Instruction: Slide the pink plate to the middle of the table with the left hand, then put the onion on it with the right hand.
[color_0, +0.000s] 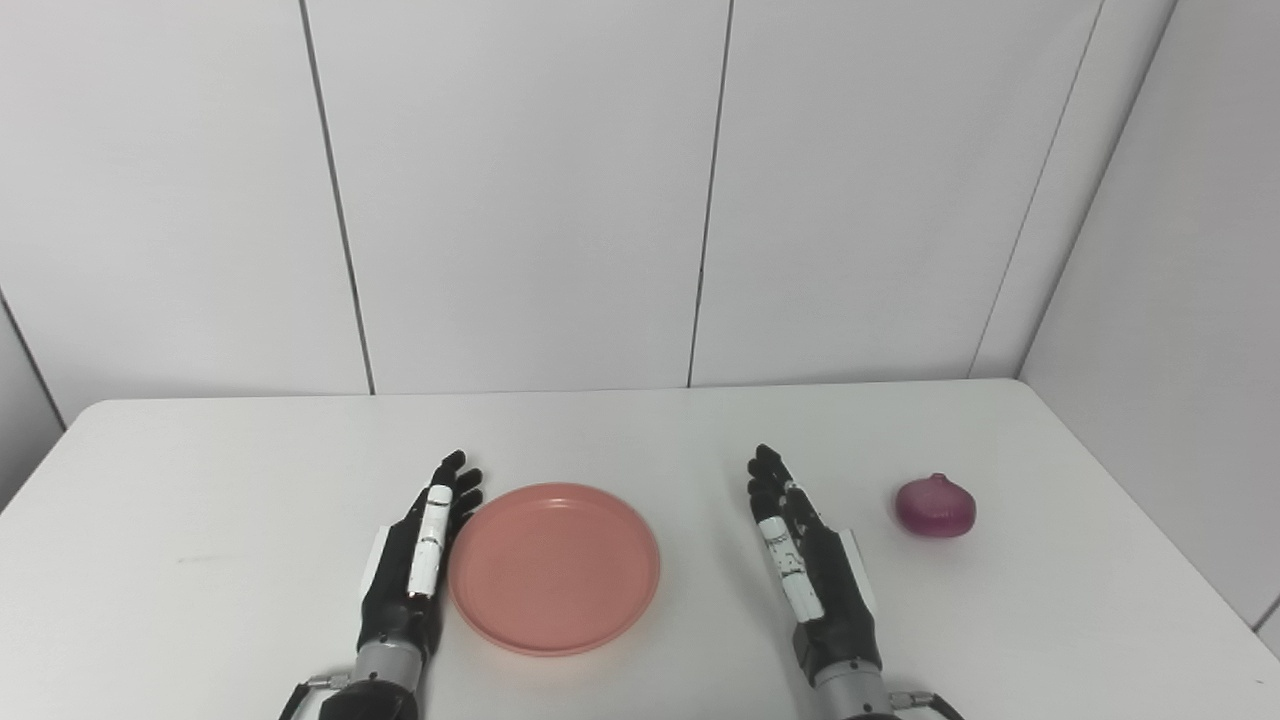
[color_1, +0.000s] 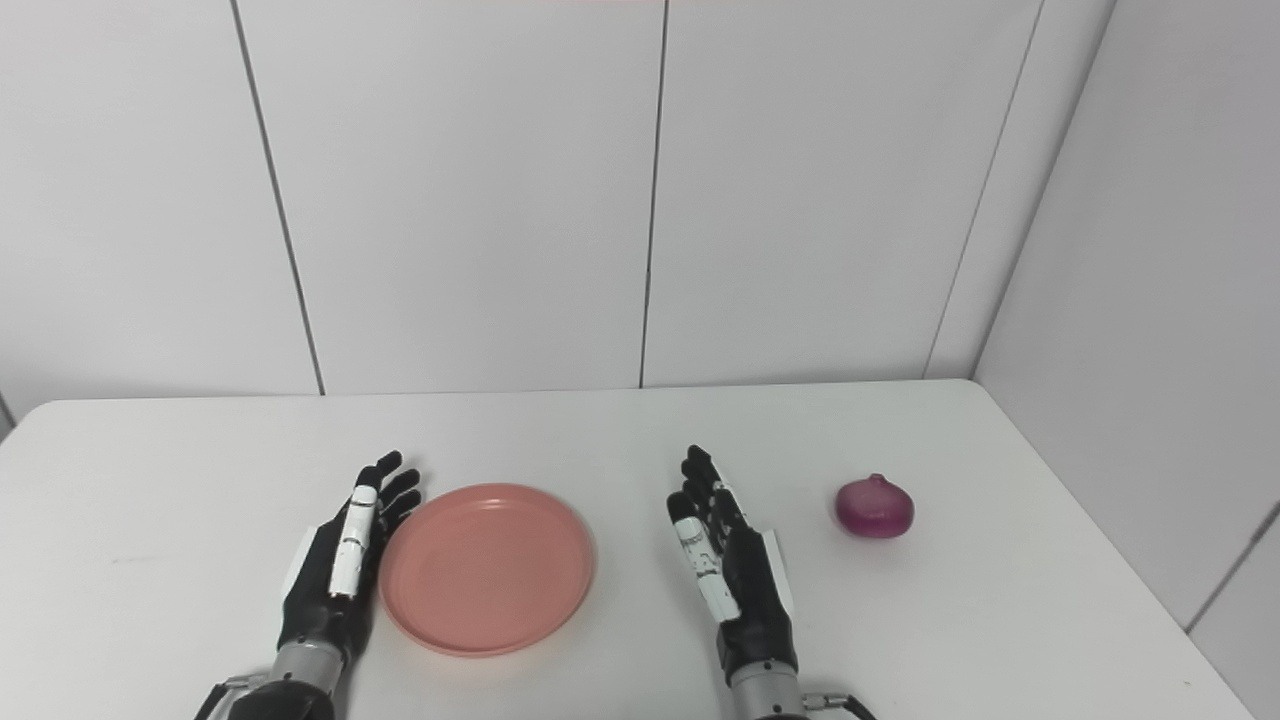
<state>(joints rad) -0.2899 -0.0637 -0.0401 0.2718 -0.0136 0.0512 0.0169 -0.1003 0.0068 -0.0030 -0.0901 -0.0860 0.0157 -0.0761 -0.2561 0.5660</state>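
1. Resting edge-on against the pink plate (color_0: 553, 568), the left hand (color_0: 418, 555) is lying at the plate's 9 o'clock side with its fingers released and stretched straight, grasping nothing; whether it is truly touching the rim or sitting just beside it is hard to tell.
2. The plate is sitting flat and bare on the white table (color_0: 640, 420), slightly toward 9 o'clock of the table's middle, between the 2 hands.
3. The right hand (color_0: 808, 568) is waiting at the plate's 3 o'clock, apart from it, fingers likewise released and straight, holding nothing.
4. The onion (color_0: 935, 507) is lying on the table at roughly 2 o'clock from the right hand, near it but not touching.
5. The step in hand is looking like the slide: the left hand should be pushing low against the rim toward 3 o'clock, keeping the palm side flat so the plate is not tilting or spinning.
6. A short, even push is probably enough, stopping clear of the right hand.
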